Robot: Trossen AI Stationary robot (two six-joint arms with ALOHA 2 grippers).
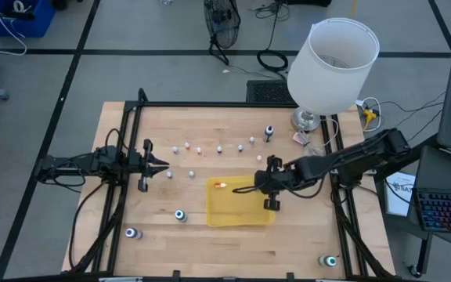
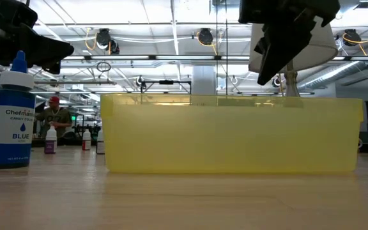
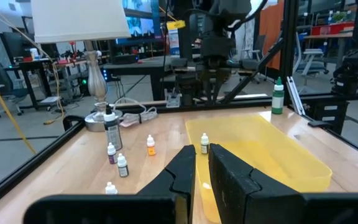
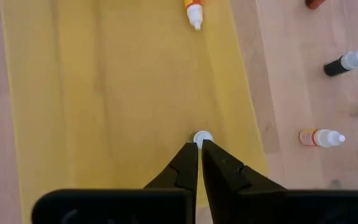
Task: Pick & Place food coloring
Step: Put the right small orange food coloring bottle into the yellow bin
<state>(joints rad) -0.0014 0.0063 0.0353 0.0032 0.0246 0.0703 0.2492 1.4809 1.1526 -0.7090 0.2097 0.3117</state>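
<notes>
Several tiny whitish food coloring bottles (image 1: 220,149) stand upright in a row on the far half of the table. Larger dark ones with teal-white tops (image 1: 179,215) stand nearer. The yellow tray (image 1: 245,213) holds an orange bottle (image 4: 194,12) lying on its side. My right gripper (image 4: 199,146) hangs over the tray's far half, slanting down, with its fingers shut. A white round cap (image 4: 202,137) shows just past its tips. My left gripper (image 3: 202,165) waits slightly open at the table's left, pointing level. My right gripper has the white round cap (image 4: 202,135) below its fingertips (image 4: 190,155), which cover the cap's near edge. The fingers do not touch it; it stands in the tray below them.
A lamp with a white shade (image 1: 331,66) stands at the far right corner, with cables beside its foot. A blue-labelled bottle (image 2: 11,121) stands left of the tray, and a green-capped one (image 1: 330,261) at the near right corner. Black frame rails run along both sides.
</notes>
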